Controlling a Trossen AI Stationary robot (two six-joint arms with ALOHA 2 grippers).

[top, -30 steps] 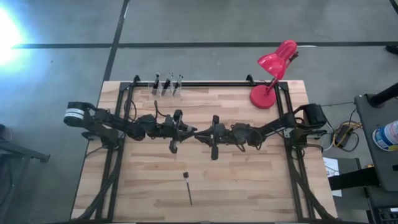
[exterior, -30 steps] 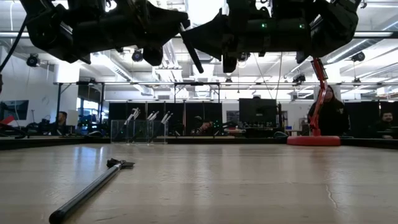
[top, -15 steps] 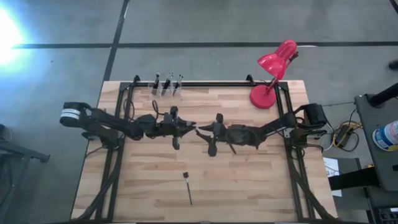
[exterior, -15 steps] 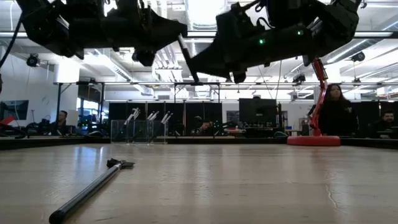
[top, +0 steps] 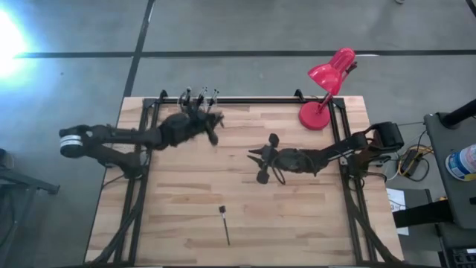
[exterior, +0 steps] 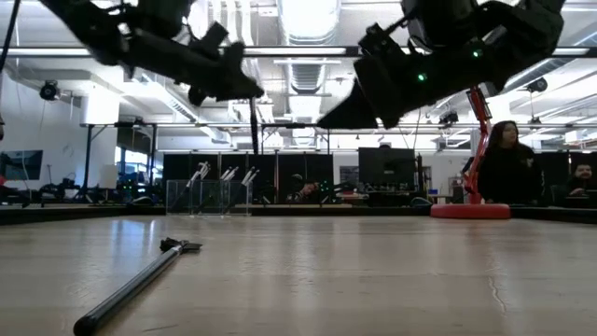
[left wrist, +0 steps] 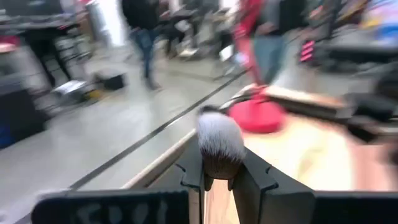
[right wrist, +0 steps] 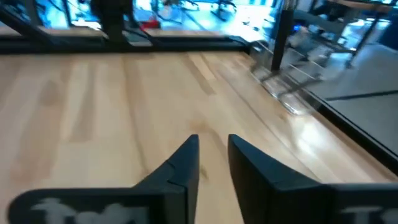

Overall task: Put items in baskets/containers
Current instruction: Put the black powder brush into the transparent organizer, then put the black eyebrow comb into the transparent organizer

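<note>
Grey concrete floor (top: 245,26) crossed by dark lines — behind, a bright workshop with ceiling lights (exterior: 303,14) and desks.

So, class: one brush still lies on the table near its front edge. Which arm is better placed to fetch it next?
The right. Its end effector is empty above mid-table, nearer the loose brush. The left end effector grips a brush by the clear containers.

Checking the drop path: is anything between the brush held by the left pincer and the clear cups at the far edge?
Nothing visible. The left pincer grips a brush just short of the clear cups, which already hold brushes. The red lamp stands off to the side, and the right pincer is mid-table.
</note>
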